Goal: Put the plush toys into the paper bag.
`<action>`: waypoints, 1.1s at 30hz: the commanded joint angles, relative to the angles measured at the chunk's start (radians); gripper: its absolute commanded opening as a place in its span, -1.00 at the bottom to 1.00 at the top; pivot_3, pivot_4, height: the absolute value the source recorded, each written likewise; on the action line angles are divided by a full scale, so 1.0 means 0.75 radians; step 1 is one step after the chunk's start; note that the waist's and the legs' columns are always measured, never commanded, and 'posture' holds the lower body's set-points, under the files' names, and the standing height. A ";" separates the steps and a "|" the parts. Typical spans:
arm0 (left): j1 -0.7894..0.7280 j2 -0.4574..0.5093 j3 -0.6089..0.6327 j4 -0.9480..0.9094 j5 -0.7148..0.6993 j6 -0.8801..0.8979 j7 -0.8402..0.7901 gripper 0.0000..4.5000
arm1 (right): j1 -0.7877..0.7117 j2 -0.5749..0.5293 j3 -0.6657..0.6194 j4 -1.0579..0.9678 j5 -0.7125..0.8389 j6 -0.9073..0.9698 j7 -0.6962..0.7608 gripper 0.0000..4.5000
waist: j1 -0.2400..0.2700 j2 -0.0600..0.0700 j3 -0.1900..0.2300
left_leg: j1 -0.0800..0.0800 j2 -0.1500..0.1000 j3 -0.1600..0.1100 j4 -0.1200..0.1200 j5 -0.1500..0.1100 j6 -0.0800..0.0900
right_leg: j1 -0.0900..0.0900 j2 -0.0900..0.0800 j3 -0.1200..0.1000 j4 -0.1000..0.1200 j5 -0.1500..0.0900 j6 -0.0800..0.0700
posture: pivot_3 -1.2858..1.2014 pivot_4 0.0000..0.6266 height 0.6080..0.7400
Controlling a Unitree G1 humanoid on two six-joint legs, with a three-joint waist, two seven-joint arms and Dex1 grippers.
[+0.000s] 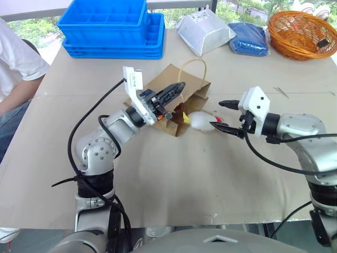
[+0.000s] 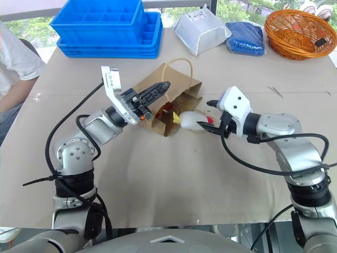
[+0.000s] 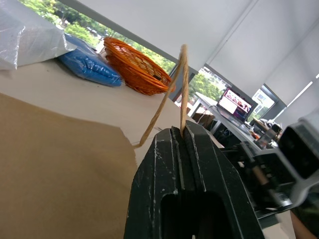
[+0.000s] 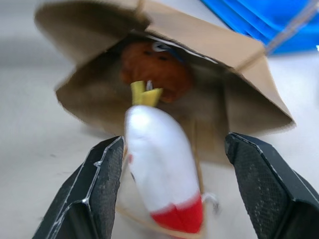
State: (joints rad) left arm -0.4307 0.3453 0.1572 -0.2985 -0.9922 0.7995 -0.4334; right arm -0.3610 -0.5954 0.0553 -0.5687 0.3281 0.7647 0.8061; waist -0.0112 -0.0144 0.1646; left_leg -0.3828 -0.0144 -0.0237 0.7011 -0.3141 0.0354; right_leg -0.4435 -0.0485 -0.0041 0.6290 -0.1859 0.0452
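The brown paper bag (image 1: 163, 81) lies on its side on the table, its mouth facing my right arm. My left gripper (image 1: 180, 86) is shut on one of its cord handles (image 3: 182, 84), holding the upper edge of the mouth up. Deep inside the bag sits the brown bear (image 4: 157, 69). The white bird (image 1: 200, 120) lies on the table at the mouth, its yellow end just inside and its red end outside. My right gripper (image 1: 217, 114) is open just behind the bird, one finger on each side of its tail end, not touching it.
Stacked blue crates (image 1: 110, 26) stand at the back left. A white-grey pouch (image 1: 204, 31), a blue bundle (image 1: 248, 38) and an orange basket (image 1: 303, 34) line the back right. A person (image 1: 13, 68) sits at the table's left edge.
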 commanded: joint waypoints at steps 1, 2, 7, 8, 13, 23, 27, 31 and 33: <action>-0.030 -0.012 -0.007 -0.001 0.008 -0.030 -0.032 -1.00 | -0.062 0.013 0.083 0.002 -0.056 -0.007 -0.074 0.40 | -0.002 0.000 0.000 | 0.001 0.000 0.001 0.000 0.000 0.000 | 0.000 0.000 0.001 0.000 0.000 0.000 | 0.03 -0.52 1.00; -0.033 -0.017 -0.015 0.001 0.014 -0.031 -0.039 -1.00 | -0.089 0.013 0.145 0.045 -0.098 -0.037 -0.075 0.40 | -0.003 0.000 0.000 | 0.001 0.000 0.001 0.000 0.000 0.000 | 0.000 0.000 0.000 0.000 0.000 0.000 | 0.03 -0.52 1.00; -0.050 -0.016 -0.013 0.003 0.019 -0.023 -0.054 -1.00 | -0.168 -0.029 0.329 0.196 -0.176 -0.081 0.002 0.40 | 0.002 0.000 0.000 | 0.001 0.000 0.001 0.000 0.000 0.000 | 0.000 0.001 0.000 0.001 0.000 0.000 | 0.03 -0.52 1.00; -0.050 -0.015 -0.013 0.003 0.021 -0.023 -0.057 -1.00 | -0.178 -0.024 0.348 0.229 -0.189 -0.099 0.004 0.40 | 0.004 0.000 0.000 | 0.001 0.000 0.000 0.000 0.000 0.000 | 0.000 0.001 0.000 0.000 0.000 0.000 | 0.03 -0.52 1.00; -0.036 -0.024 -0.015 -0.020 0.029 -0.023 -0.051 -1.00 | -0.237 0.014 0.416 0.396 -0.268 -0.198 -0.001 -0.12 | 0.002 0.000 0.000 | 0.000 0.000 0.000 0.000 0.000 0.000 | 0.000 0.001 -0.001 -0.001 0.000 0.000 | 0.03 -0.52 1.00; -0.016 -0.020 0.024 -0.049 -0.040 0.016 -0.025 -1.00 | -0.237 0.064 0.248 0.244 -0.135 -0.164 -0.004 -0.96 | 0.003 0.000 0.000 | 0.000 0.000 -0.001 0.000 0.000 0.000 | 0.000 0.000 -0.001 -0.001 0.000 0.000 | 0.03 -0.52 1.00; -0.035 -0.009 0.064 -0.039 -0.187 0.102 -0.018 -1.00 | -0.297 0.122 0.301 0.254 -0.213 -0.284 -0.046 -0.96 | -0.004 0.000 0.000 | 0.000 0.000 -0.001 0.000 0.000 0.000 | 0.000 0.000 -0.001 0.000 0.000 0.000 | 0.03 -0.52 1.00; -0.059 -0.005 0.088 -0.023 -0.340 0.180 0.011 -1.00 | -0.353 0.161 0.470 0.455 -0.423 -0.528 -0.078 -0.96 | -0.002 0.000 0.000 | 0.001 0.000 -0.001 0.000 0.000 0.000 | 0.000 0.000 -0.002 0.001 0.000 0.000 | 0.03 -0.52 1.00; -0.063 0.006 0.085 -0.022 -0.372 0.202 0.021 -1.00 | -0.404 0.202 0.528 0.592 -0.515 -0.662 -0.111 -0.96 | -0.003 0.000 0.000 | 0.001 0.000 0.000 0.000 0.000 0.000 | 0.000 0.000 -0.001 0.001 0.000 0.000 | 0.03 -0.52 1.00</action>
State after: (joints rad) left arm -0.4659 0.3430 0.2075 -0.2878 -1.2274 0.9449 -0.4181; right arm -0.6404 -0.4458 0.4460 -0.1367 -0.0196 0.3374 0.7419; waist -0.0137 -0.0144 0.1646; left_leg -0.3823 -0.0147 -0.0236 0.7013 -0.3139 0.0350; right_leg -0.4437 -0.0483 -0.0046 0.6296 -0.1859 0.0453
